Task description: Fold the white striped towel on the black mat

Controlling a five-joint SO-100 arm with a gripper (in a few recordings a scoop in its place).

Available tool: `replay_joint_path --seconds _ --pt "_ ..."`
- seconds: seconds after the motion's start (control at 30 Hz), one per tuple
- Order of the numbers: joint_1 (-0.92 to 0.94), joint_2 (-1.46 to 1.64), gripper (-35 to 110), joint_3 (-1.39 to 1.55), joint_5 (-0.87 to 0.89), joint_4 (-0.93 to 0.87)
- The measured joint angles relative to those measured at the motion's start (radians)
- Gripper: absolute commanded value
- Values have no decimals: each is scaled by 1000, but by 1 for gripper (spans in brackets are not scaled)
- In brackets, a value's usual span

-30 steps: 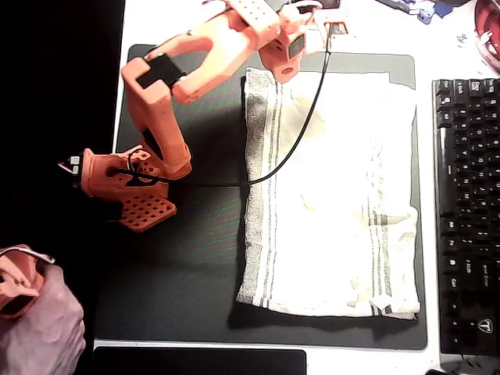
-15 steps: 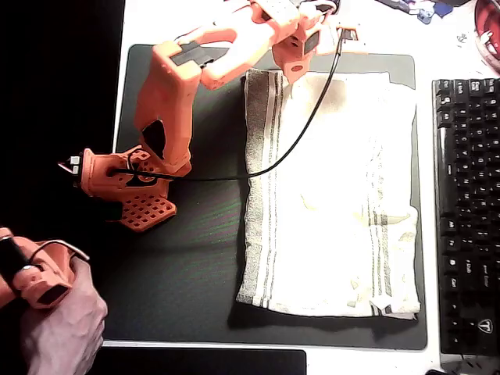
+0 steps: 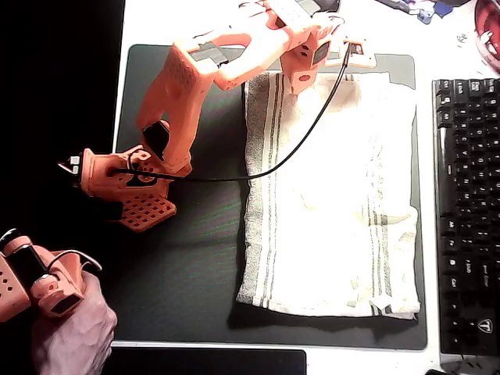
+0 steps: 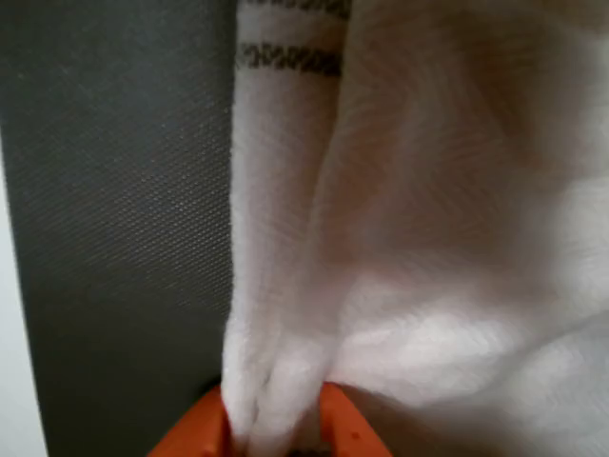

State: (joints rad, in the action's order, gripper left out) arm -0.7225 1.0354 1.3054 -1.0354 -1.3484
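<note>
The white striped towel (image 3: 336,203) lies spread flat on the right half of the black mat (image 3: 187,258), with grey-green stripes near its left and right sides. My orange gripper (image 3: 302,78) is at the towel's far edge, a little right of its top left corner. In the wrist view the gripper (image 4: 274,430) is shut on a pinched fold of the towel (image 4: 419,238), which rises between the two orange fingertips (image 4: 200,433). The mat (image 4: 114,219) shows to the left of the fold.
A black keyboard (image 3: 467,211) lies just right of the mat. A glossy black pad (image 3: 203,362) sits below the mat's front edge. My arm's base (image 3: 125,183) stands on the mat's left side, and its black cable (image 3: 305,133) crosses the towel. Small clutter lines the top right.
My arm has stretched out and the gripper has slid to the right along the towel's far edge. The towel stays flat, only its top edge shifting slightly.
</note>
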Motion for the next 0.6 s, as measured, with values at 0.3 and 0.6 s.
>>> replay_joint_path --seconds 0.3,0.6 --pt "9 2 0 18 -23 34" --pt "31 64 0 25 -32 15"
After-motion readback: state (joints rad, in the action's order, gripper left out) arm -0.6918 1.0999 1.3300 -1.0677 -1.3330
